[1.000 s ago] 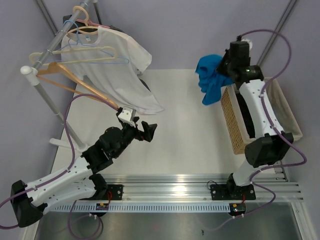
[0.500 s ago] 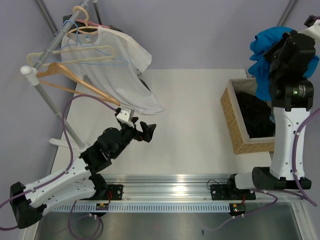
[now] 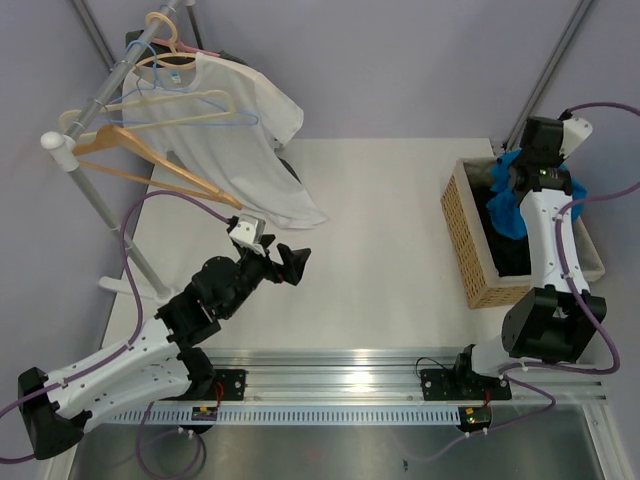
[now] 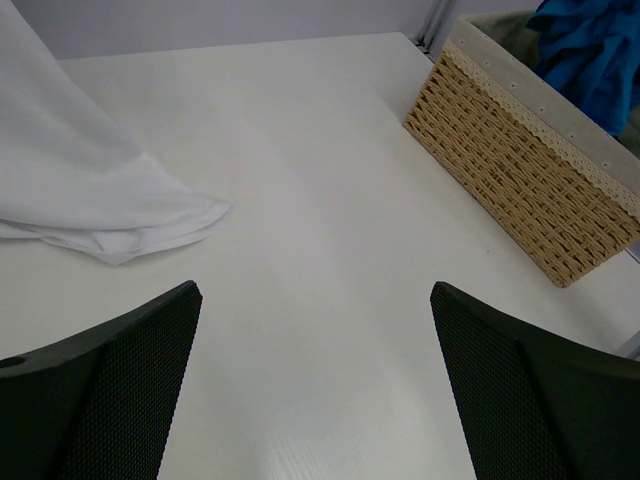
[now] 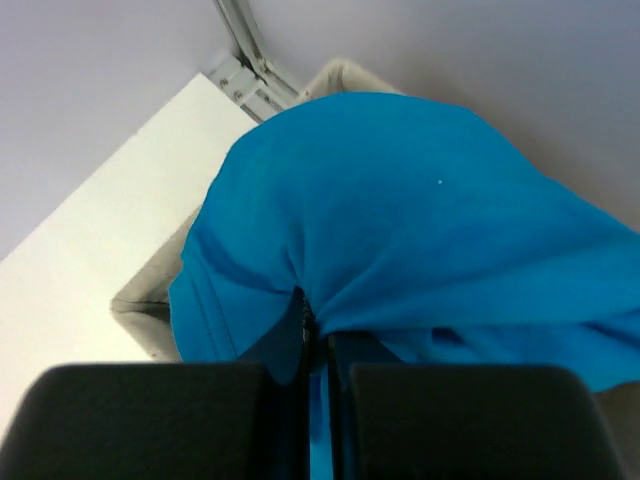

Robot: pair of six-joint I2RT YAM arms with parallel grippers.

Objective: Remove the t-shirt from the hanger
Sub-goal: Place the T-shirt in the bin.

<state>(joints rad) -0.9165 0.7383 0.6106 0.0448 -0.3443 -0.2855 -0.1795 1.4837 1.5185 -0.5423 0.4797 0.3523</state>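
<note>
blue t-shirt (image 3: 505, 207) lowered over wicker basket (image 3: 463, 236), kept pinched by right gripper (image 5: 318, 372), left gripper (image 4: 315, 290) unchanged, spread wide, well apart from basket

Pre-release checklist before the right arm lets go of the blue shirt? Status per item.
1. right gripper shut on blue t-shirt: ok.
2. Shirt over the basket opening: ok.
3. All fabric inside the rim: cannot tell, the arm hides part.
4. left gripper open, empty, far from the basket: ok.
5. white t-shirt removed: not ok, it hangs on the rack, hem on the table.
</note>
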